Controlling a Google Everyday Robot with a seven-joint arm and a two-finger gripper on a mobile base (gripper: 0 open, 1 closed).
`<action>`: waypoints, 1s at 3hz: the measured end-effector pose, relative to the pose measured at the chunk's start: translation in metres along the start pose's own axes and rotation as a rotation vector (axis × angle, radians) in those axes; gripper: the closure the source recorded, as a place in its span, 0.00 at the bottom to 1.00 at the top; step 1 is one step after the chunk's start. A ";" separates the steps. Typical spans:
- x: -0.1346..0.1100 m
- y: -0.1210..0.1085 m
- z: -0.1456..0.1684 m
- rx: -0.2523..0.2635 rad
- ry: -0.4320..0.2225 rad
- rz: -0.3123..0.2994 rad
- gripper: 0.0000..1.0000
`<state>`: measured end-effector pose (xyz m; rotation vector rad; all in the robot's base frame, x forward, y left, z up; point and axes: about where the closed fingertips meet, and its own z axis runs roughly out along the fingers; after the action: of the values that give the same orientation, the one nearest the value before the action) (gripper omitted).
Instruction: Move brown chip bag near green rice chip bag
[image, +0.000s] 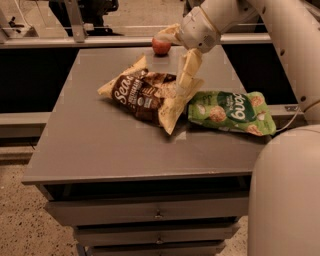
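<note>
Gripper (172, 65) fingers apart above brown chip bag (145, 97); green rice chip bag (231, 111) touching, 3 o'clock. Lift straight, no snagging.

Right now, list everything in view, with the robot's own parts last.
brown chip bag: one, tan with dark brown panel, lying mid-table
green rice chip bag: one, bright green, lying right beside the brown bag's right end
round fruit: one, red, at the table's far edge
table: one, grey, centre of view
drawers: stacked under the tabletop, grey
floor: speckled, lower left
arm: one, white, reaching in from the right
hand: one, pale, open, above the brown bag's right end
</note>
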<state>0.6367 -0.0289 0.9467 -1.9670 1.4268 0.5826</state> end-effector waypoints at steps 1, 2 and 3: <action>0.004 0.008 -0.040 0.140 -0.003 0.127 0.00; 0.012 0.013 -0.094 0.347 0.006 0.283 0.00; 0.024 0.008 -0.152 0.575 0.020 0.390 0.00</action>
<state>0.6345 -0.1544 1.0353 -1.2606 1.7660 0.2666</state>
